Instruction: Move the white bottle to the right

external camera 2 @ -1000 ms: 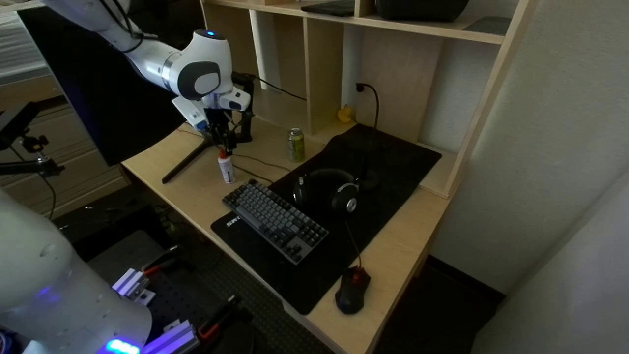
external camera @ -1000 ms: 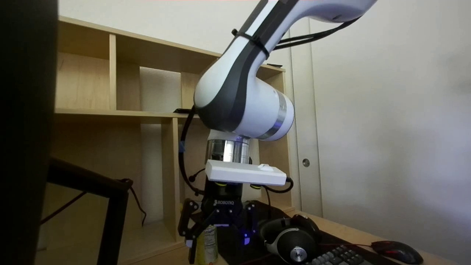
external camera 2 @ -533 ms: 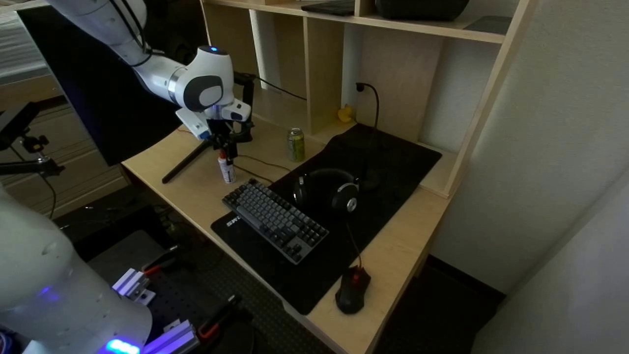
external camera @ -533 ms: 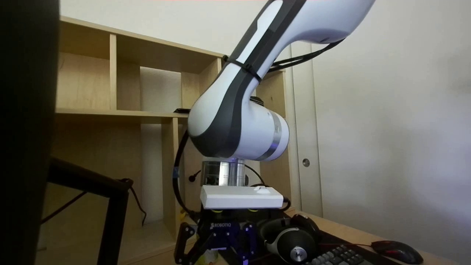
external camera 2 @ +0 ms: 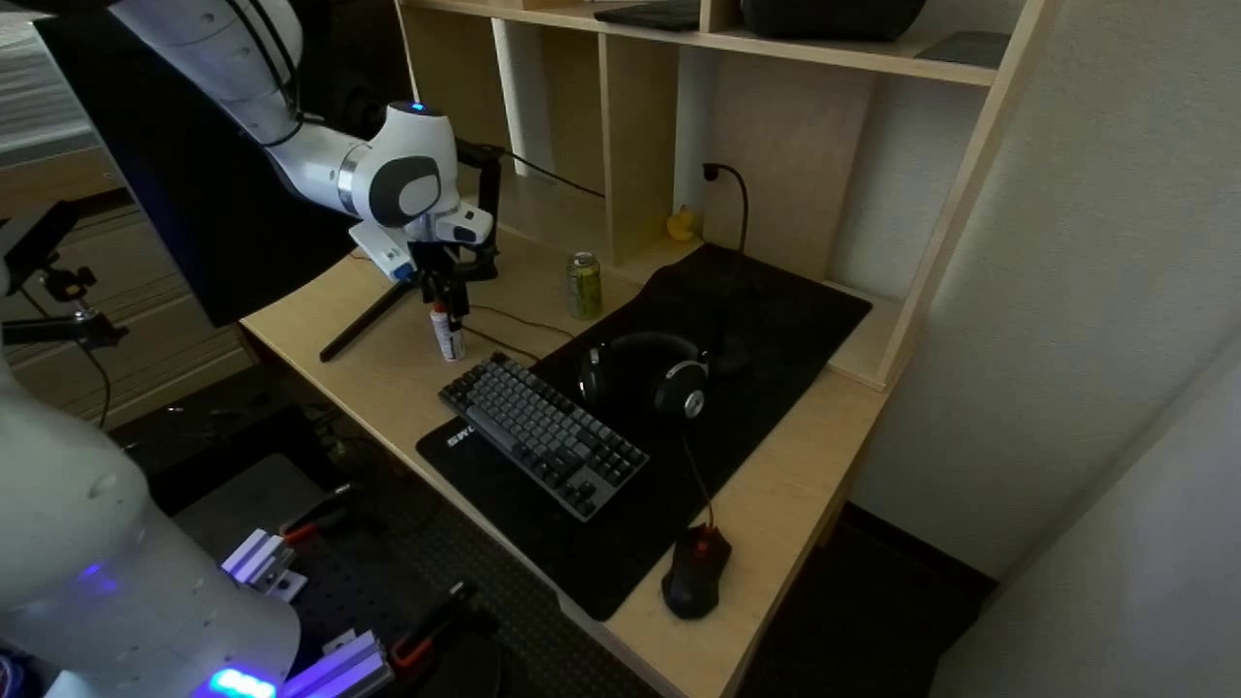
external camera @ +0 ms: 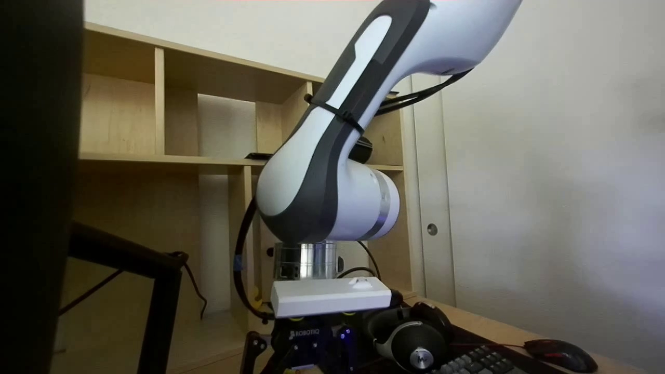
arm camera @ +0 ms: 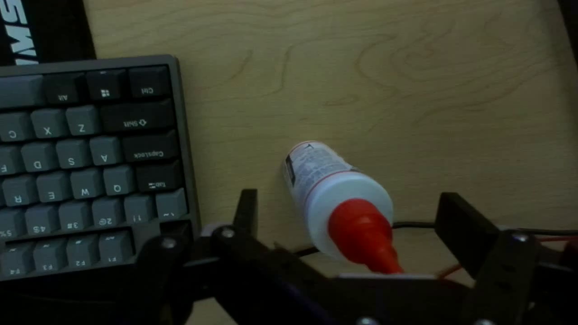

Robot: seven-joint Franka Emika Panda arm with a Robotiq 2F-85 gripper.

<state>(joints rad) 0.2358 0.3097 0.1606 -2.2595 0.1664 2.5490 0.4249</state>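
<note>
The white bottle (external camera 2: pixel 449 341) stands upright on the desk in an exterior view. In the wrist view the white bottle (arm camera: pixel 318 174) shows its white shoulder and red-orange nozzle, with the nozzle tip reaching the gripper's palm. My gripper (arm camera: pixel 347 203) is open, with one finger on each side of the bottle's upper part and a visible gap on both sides. In an exterior view the gripper (external camera 2: pixel 446 296) is above and around the bottle's top, hiding part of the nozzle. In the exterior view with the gripper body (external camera: pixel 311 343), the fingertips and bottle are out of view.
A keyboard (arm camera: pixel 95 158) lies close beside the bottle. A green-yellow can (external camera 2: pixel 585 286) stands behind it. Thin cables (external camera 2: pixel 514 318), a monitor stand leg (external camera 2: pixel 368 320), headphones (external camera 2: pixel 645 373) on a black mat (external camera 2: pixel 776 301) and a mouse (external camera 2: pixel 696 572) are also on the desk.
The arm and gripper have come down, bringing the open fingers lower around the bottle's top. The bottle stands where it was.
</note>
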